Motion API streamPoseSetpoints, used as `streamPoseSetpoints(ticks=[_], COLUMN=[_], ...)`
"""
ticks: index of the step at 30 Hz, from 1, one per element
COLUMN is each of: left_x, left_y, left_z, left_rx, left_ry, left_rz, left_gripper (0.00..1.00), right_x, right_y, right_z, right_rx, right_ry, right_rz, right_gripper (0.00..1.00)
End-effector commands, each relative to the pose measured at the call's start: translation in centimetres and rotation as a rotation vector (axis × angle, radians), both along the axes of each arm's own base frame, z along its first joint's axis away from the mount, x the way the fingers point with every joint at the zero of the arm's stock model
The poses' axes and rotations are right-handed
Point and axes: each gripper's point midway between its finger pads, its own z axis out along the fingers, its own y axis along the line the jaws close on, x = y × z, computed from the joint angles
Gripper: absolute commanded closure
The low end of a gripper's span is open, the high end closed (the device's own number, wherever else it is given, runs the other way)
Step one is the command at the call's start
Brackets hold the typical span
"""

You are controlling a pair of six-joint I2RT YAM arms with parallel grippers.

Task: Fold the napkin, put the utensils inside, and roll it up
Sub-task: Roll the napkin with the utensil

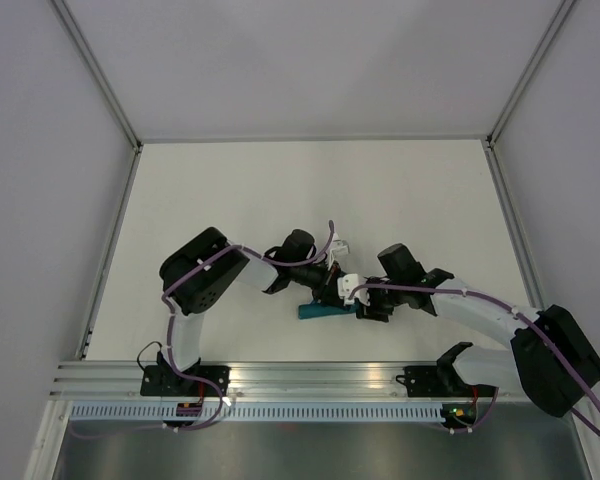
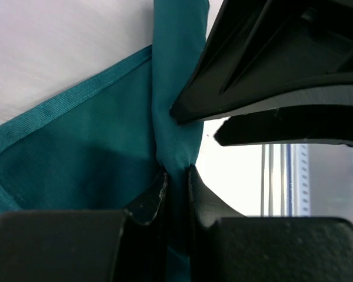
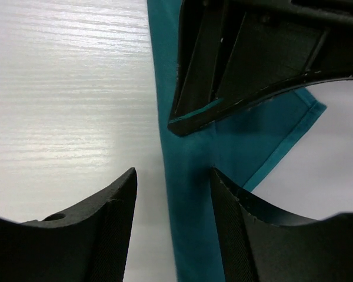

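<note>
White bench (image 1: pixel 280 200); teal napkin (image 1: pixel 325 311), bunched narrow. Left gripper (image 2: pixel 177 171) clamped on its fold; right gripper (image 3: pixel 173 173) open over its edge. Likely folding; next, right must close on cloth.

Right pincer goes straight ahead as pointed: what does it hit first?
Likely the napkin, lying between the right pincer's open fingers; left pincer, clamped on it, sits just beyond. Depth unclear.

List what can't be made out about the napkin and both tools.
Top view: the arms cover most of the napkin, so its fold is unreadable.
Left wrist: the left tool, shut on the napkin, hides the pinched part.
Right wrist: whether the open right tool touches the napkin.
Utensils: none visible anywhere.
</note>
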Motion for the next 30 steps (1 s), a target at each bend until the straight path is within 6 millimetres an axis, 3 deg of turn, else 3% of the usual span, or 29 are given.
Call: streamPoseSetpoints(ticks=[1,17,24,27,30], left_x=[-3.4,-2.3,-2.4,-2.6,-2.6], left_y=[3.4,3.2,3.2,3.1,3.0], left_z=[-5.2,-5.5,-5.4,-5.2,-4.8], left_rx=[0.205,0.209,0.2,0.194,0.176], left_ry=[0.258,0.345,0.364,0.373,0.366], left_rz=[0.014,0.032,0.017,0.004,-0.005], left_gripper=[0.98,0.98,0.98,0.96,0.88], right_x=[2.3,-0.2,0.0,0.1,0.1], right_y=[1.4,2.6,2.6,2.4,2.2], right_z=[1.1,-0.3,-1.7,-2.0,-2.4], right_rx=[0.036,-0.004,-0.054,-0.068,-0.082], right_ry=[-0.13,-0.124,-0.145,-0.156,-0.154], right_rz=[-0.023,0.056,0.055,0.053,0.051], right_gripper=[0.42,0.45,0.48,0.49,0.53])
